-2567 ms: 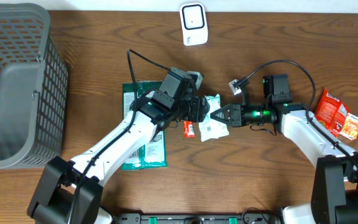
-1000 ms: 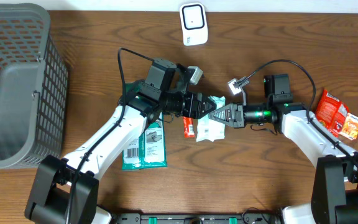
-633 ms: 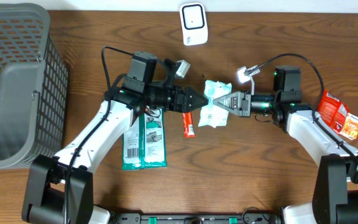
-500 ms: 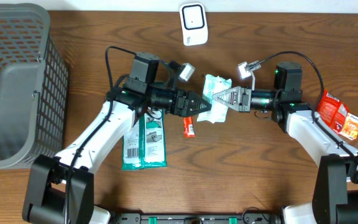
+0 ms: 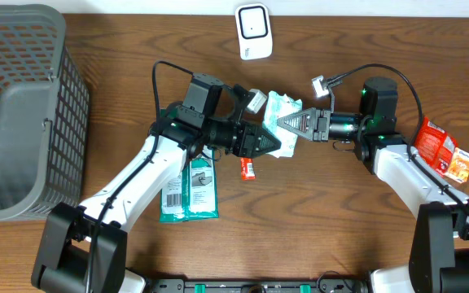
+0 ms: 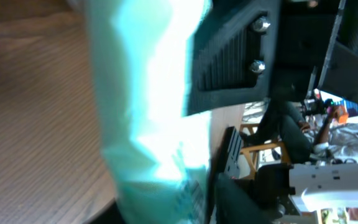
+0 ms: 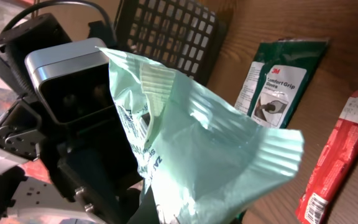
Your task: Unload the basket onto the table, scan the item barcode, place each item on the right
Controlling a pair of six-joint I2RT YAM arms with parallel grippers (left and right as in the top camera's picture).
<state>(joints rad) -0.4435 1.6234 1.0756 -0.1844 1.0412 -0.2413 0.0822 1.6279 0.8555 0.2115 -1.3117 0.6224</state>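
Right gripper [image 5: 277, 124]: jaws closed tight on the mint-green packet [image 5: 283, 108], pinched at the middle of one side. In the right wrist view the packet [image 7: 197, 149] is seen rising from between the fingers, crumpled, printed side turned toward the opposite arm, and held above the table [image 5: 340, 228].

Left gripper [image 5: 277, 147]: tip brought against the packet's lower edge, directly opposite the right gripper. In the left wrist view the packet [image 6: 148, 93] is seen very close and blurred. Whether these jaws are closed on the film cannot be told; the gap between them is hidden.

White scanner [image 5: 253, 31]: noted beyond both gripper tips, at the far table edge, well apart from the packet.

Red bar [image 5: 249, 168]: lying flat just beneath the left gripper. Dark green package [image 5: 190, 191]: partly covered by the left arm.
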